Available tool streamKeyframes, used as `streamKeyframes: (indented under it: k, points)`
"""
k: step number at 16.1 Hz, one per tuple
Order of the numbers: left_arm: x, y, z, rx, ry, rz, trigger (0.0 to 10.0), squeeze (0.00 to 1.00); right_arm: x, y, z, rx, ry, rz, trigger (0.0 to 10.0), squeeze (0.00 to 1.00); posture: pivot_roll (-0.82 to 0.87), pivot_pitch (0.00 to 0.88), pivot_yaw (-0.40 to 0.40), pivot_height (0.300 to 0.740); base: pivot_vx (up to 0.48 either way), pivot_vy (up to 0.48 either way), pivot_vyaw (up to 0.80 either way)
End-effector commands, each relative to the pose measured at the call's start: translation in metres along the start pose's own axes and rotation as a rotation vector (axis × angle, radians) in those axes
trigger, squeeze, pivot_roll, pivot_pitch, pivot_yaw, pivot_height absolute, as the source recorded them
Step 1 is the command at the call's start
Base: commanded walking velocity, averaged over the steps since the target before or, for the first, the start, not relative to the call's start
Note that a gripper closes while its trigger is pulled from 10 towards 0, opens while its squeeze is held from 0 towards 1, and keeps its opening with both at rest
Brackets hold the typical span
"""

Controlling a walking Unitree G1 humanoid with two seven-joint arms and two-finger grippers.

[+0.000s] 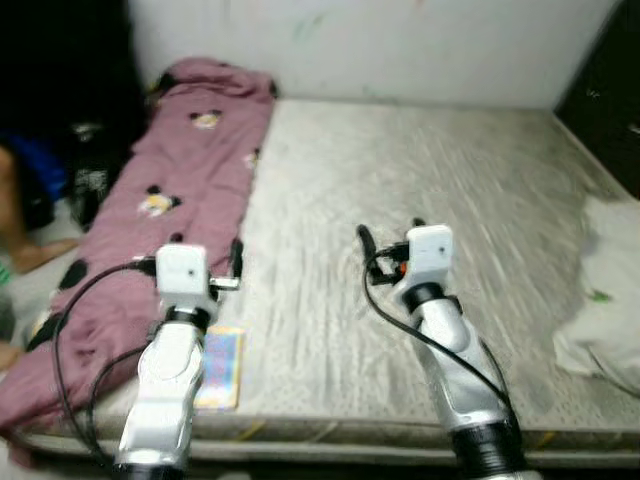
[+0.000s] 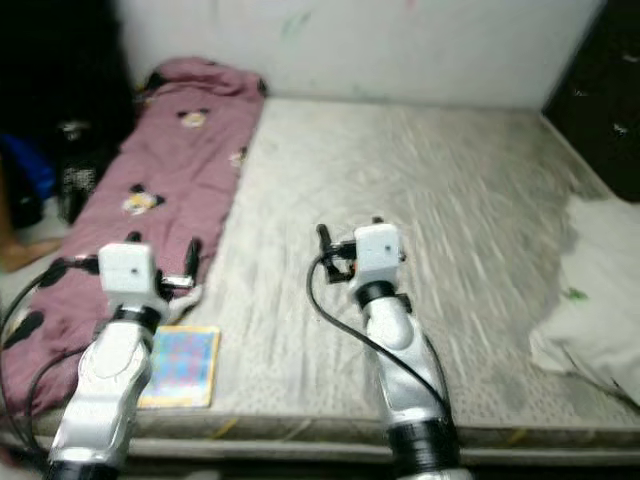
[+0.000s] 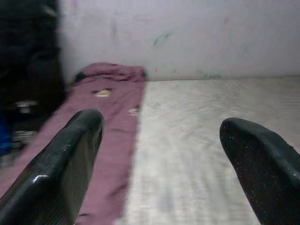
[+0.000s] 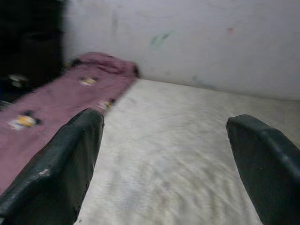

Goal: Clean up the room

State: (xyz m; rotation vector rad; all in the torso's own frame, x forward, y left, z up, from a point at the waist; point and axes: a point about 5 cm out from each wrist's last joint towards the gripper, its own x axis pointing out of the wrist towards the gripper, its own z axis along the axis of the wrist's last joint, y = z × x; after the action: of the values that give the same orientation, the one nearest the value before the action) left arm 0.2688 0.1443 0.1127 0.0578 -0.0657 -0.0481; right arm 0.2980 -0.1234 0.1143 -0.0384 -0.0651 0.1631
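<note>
A mauve blanket [image 1: 185, 160] printed with cartoon figures lies lengthwise along the left side of a bare grey mattress [image 1: 420, 170]. A colourful flat book [image 1: 221, 368] rests near the mattress's front left edge, partly behind my left arm. A crumpled white cloth [image 1: 605, 300] lies at the right edge. My left gripper [image 1: 207, 247] hovers open over the blanket's inner edge, with nothing between its fingers [image 3: 56, 168]. My right gripper [image 1: 392, 232] is held open above the middle of the mattress, also holding nothing, its fingers [image 4: 61, 173] wide apart.
A white wall [image 1: 400, 40] runs behind the mattress. Dark furniture [image 1: 610, 90] stands at the back right, and dark clutter [image 1: 60, 90] at the back left. Part of a person [image 1: 15, 230] shows at the left edge beside the mattress.
</note>
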Motion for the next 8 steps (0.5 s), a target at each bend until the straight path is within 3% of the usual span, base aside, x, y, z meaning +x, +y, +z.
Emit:
streamKeyframes:
  k: [1,3,8]
  points:
    - [-0.0002,-0.002,-0.0007,0.014,0.008,-0.008,10.0,0.0,-0.0005,-0.0037,-0.0015,0.004,0.005,-0.017,10.0,0.0,0.01,0.0,-0.036,0.74,0.0,0.0,0.0]
    - [0.0,-0.0024,-0.0005,0.017,0.006,-0.013,10.0,0.0,-0.0009,-0.0045,-0.0032,0.011,0.012,-0.024,10.0,0.0,0.01,0.0,-0.032,0.74,0.0,-0.12,0.0]
    - [0.0003,-0.0012,-0.0001,0.004,0.005,-0.006,10.0,0.0,-0.0064,-0.0087,-0.0036,0.01,0.011,-0.027,10.0,0.0,0.01,0.0,-0.03,0.74,0.0,-0.337,0.0]
